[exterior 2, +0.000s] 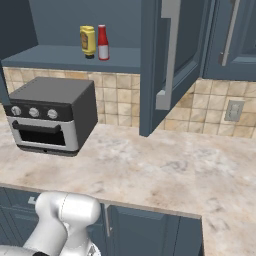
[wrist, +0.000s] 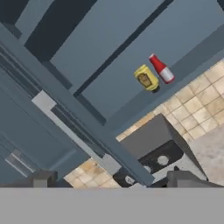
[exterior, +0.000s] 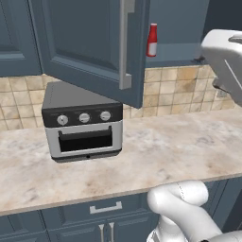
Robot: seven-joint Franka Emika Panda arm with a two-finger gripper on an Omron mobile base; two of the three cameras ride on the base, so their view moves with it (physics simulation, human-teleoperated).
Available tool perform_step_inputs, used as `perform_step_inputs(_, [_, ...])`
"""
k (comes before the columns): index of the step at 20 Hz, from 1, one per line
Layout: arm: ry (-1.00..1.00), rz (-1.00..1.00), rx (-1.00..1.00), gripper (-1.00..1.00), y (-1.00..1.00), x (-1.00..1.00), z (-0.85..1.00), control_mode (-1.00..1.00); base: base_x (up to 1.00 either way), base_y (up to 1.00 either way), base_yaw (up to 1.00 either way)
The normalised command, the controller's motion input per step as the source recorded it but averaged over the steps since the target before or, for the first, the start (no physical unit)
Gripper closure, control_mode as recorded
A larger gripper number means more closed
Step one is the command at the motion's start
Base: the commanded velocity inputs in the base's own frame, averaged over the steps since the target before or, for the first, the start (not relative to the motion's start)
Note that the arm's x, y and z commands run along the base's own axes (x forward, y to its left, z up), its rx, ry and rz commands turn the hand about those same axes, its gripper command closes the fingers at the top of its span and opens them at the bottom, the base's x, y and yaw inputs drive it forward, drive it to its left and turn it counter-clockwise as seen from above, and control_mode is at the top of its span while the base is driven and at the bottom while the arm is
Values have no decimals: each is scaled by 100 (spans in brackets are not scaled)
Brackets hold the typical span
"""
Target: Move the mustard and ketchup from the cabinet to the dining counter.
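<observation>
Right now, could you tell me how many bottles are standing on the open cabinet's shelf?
2: the mustard and the ketchup stand side by side on the shelf of the cabinet; the open door hides part of it, so more may be hidden.

The cabinet (exterior 2: 70, 58) stands open, and its shelf carries two bottles. The mustard (exterior 2: 88, 40) and the ketchup (exterior 2: 103, 43) stand upright side by side near the shelf's front edge, the mustard to the left in the right base view, the two just beside each other and possibly touching. From the left base view the ketchup (exterior: 151, 40) shows past the edge of the open door (exterior: 90, 42).

Below, the marble-look counter (exterior 2: 165, 170) runs along the tiled wall. A toaster oven (exterior 2: 50, 117) sits on it, back towards the tiles, under the left part of the shelf. The counter around it lies bare.
</observation>
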Motion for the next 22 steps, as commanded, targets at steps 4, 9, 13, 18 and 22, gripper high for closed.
perform_step_inputs(4, [29, -3, 22, -100, -63, 0, -3, -100, 0, 0, 0])
perform_step_inputs(9, [9, 12, 20, -100, -27, 19, -20, -100, 0, 0, 0])
perform_step_inputs(13, [0, 18, 9, -100, 1, 50, -29, -100, 0, 0, 0])
perform_step_inputs(18, [0, 10, 13, -100, 7, 67, -18, -100, 0, 0, 0])
perform_step_inputs(22, [0, 7, 13, -100, 21, 58, -16, -100, 0, 0, 0])
